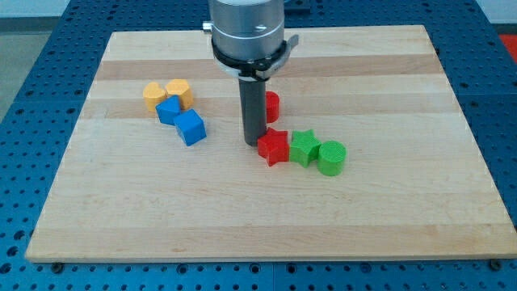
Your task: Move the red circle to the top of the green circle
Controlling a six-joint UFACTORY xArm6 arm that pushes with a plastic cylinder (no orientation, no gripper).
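My tip (253,143) sits mid-bench just left of the red star (272,105) — no fingers here, nothing held. I'd nudge rightward, stopping above the green circle (332,157) — skirting the red star (274,147).

The red circle (273,105) is a short, glossy red cylinder standing upright on the table, a little above the middle of the view. Only its right part shows; the rest is hidden behind the dark rod. The green circle (331,158) is a bright green cylinder of similar build, also upright with its flat round face up, and fully visible. It lies toward the view's lower right of the red circle, well apart from it, near the middle of the table and slightly right of centre.
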